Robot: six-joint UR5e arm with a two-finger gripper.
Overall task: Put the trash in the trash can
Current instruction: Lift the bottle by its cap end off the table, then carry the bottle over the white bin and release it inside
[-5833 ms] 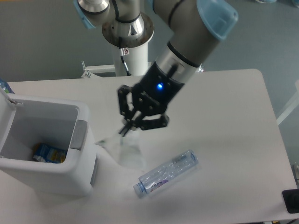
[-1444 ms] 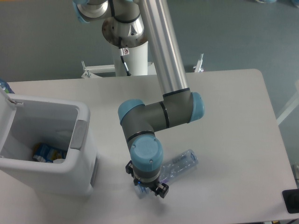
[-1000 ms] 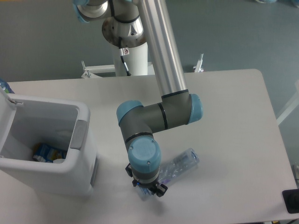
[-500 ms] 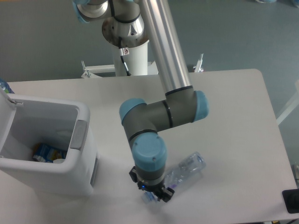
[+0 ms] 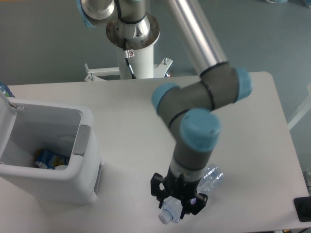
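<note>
My gripper (image 5: 178, 206) is at the front of the table, pointing down, and is shut on the clear crushed water bottle (image 5: 213, 175). The bottle's neck end (image 5: 167, 217) sticks out to the front left of the fingers and its body to the back right. It looks raised off the table. The white trash can (image 5: 88, 160) stands at the left with its lid (image 5: 5, 98) open. A small white piece in its bottom corner (image 5: 61, 167) looks like the crumpled wrapper, mostly hidden by the wall.
A blue and yellow packet (image 5: 48, 158) lies inside the can. The robot's base column (image 5: 134, 53) stands behind the table's back edge. A black object (image 5: 302, 208) sits at the table's front right corner.
The wrapper has left the table. The gripper has closed on the bottle, and the arm has swung to the right and come down.
</note>
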